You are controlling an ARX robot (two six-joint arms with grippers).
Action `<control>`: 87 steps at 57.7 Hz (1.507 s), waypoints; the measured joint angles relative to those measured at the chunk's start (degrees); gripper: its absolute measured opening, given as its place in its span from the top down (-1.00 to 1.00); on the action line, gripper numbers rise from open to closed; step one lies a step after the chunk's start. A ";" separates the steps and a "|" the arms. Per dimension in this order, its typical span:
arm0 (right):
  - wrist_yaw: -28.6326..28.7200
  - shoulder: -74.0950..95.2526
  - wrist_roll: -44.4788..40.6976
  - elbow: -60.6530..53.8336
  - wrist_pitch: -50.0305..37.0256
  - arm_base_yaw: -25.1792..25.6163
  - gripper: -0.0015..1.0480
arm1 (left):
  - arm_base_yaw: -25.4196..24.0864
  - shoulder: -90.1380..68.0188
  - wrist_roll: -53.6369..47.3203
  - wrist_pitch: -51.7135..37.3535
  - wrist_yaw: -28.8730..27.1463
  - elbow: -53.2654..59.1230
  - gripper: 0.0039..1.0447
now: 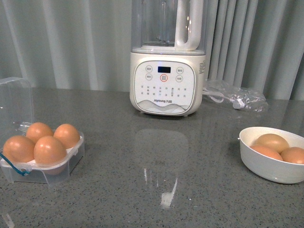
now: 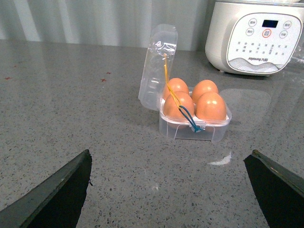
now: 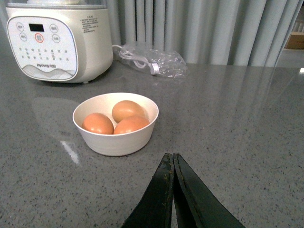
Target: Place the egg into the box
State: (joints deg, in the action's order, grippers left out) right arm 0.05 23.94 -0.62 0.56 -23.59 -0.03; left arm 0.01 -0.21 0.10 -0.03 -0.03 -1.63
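All four cells of the box (image 1: 71,161), left of and nearer than the blender (image 1: 167,80), hold an egg (image 1: 49,149); I cannot tell which one is the task's. The left claw (image 2: 171,154) hangs spread wide and empty, facing the box. The right claw (image 3: 172,156) is pinched closed on nothing, near the bowl (image 3: 116,142) to the right of the blender.

Likely risks: another egg brought over would find no free cell and could crack against the domed shells. A claw could snag the blue and yellow strings (image 2: 194,126) or nudge the upright lid (image 2: 156,66), and the thin clear plastic should skid easily on the glossy speckled-stone tabletop (image 1: 156,190). The shells look smooth, matte and brittle; the bowl is round, white and smooth.
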 joint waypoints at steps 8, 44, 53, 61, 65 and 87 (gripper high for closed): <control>0.00 -2.62 0.00 -0.31 2.40 0.00 0.94 | 0.00 0.00 0.00 0.00 0.02 -0.02 -0.87; 0.02 -21.42 0.00 -0.26 22.88 0.00 0.94 | 0.00 0.00 0.00 0.00 -0.02 -0.02 -0.87; 0.02 -23.69 0.00 -0.26 23.56 0.00 0.94 | 0.00 0.02 0.00 0.00 0.00 0.00 -0.87; 0.02 -23.69 0.02 -0.26 23.56 0.00 0.94 | 0.00 0.02 0.00 0.00 0.00 0.00 -0.87; 0.02 -23.69 0.00 -0.26 23.56 0.00 0.70 | 0.00 0.02 0.00 0.00 0.00 -0.02 -0.87; 0.02 -23.69 0.00 -0.26 23.56 0.00 -0.56 | 0.00 0.02 0.00 0.00 0.00 0.00 -0.87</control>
State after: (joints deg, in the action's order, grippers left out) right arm 0.08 0.25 -0.62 0.30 -0.03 -0.03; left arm 0.01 -0.19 0.10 -0.03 -0.03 -1.63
